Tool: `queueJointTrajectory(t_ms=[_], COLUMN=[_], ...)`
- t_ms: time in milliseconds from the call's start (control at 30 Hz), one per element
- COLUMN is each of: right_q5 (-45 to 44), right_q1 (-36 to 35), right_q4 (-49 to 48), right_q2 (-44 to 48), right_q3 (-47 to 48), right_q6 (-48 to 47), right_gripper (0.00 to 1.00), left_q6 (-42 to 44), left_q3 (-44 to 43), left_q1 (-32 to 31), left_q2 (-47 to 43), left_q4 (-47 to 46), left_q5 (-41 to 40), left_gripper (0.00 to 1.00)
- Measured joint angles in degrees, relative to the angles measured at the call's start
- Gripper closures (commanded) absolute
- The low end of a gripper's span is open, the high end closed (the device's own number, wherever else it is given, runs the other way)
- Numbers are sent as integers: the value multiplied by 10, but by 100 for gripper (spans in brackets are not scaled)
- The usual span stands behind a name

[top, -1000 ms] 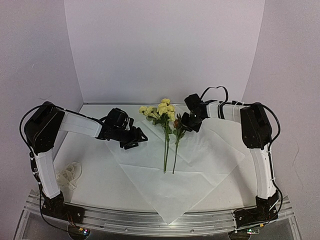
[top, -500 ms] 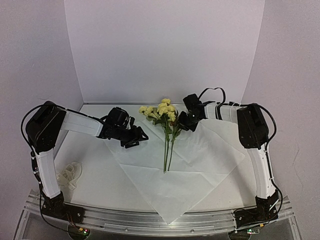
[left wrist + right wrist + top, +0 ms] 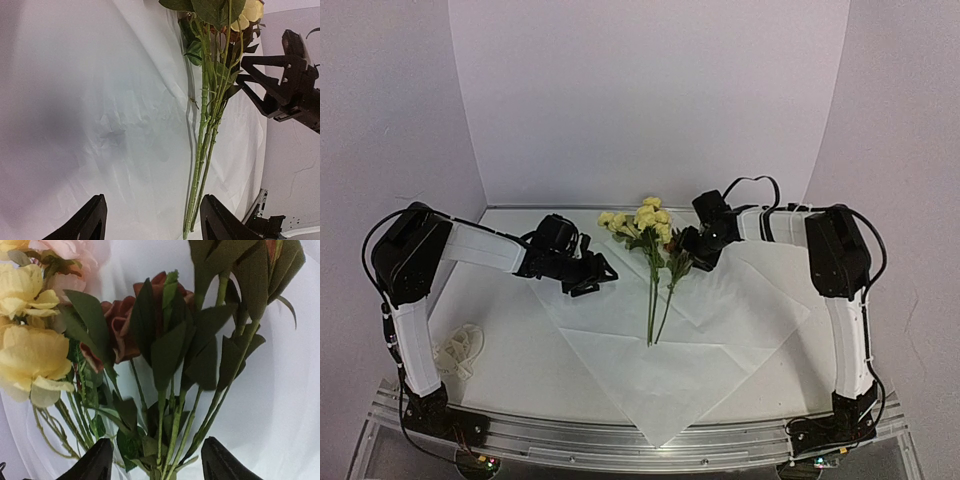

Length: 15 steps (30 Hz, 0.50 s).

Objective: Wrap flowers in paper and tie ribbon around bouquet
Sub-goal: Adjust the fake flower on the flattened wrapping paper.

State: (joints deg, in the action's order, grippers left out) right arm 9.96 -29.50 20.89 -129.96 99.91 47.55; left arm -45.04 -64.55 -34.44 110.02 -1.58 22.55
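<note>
The flowers [image 3: 647,222] lie on the paper [image 3: 660,385], yellow blooms toward the back wall and stems [image 3: 653,310] pointing at me. In the right wrist view an orange-brown bloom [image 3: 120,325] sits beside yellow blooms [image 3: 30,350]. My right gripper [image 3: 683,249] is open just right of the leafy upper stems. Those stems stand loose between its fingers [image 3: 220,462], not pinched. My left gripper [image 3: 604,272] is open and hovers over the paper [image 3: 100,100], left of the stems [image 3: 204,150]. The ribbon [image 3: 457,349] lies in a loose heap at the near left.
The paper lies as a diamond, with one corner [image 3: 658,440] at the near table edge. A folded flap [image 3: 750,290] lies under my right arm. The back wall stands close behind the blooms. My right gripper [image 3: 280,92] shows in the left wrist view.
My right gripper has gone from shut to open, letting go of the orange-brown flower. That stem has swung left and now lies against the other stems. The left arm has not moved.
</note>
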Motion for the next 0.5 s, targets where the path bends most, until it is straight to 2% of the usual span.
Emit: queueJointTrajectory(t_ms=[100,300,500], right_q5=[-2,-4,-21], right_q1=[0,0,-2], right_q4=[2,1,19], right_q2=[43,93,140], right_q3=[-32,-54,-125], right_q6=[-7,-14,-14], right_gripper=[24,29,30], left_q6=[-1,-9,-30], left_q3=[1,13,78], left_q1=[0,0,0], left_q2=[0,-13,-75], left_q4=[-1,-14,-29], left_q5=[2,6,13], left_gripper=[32,32,32])
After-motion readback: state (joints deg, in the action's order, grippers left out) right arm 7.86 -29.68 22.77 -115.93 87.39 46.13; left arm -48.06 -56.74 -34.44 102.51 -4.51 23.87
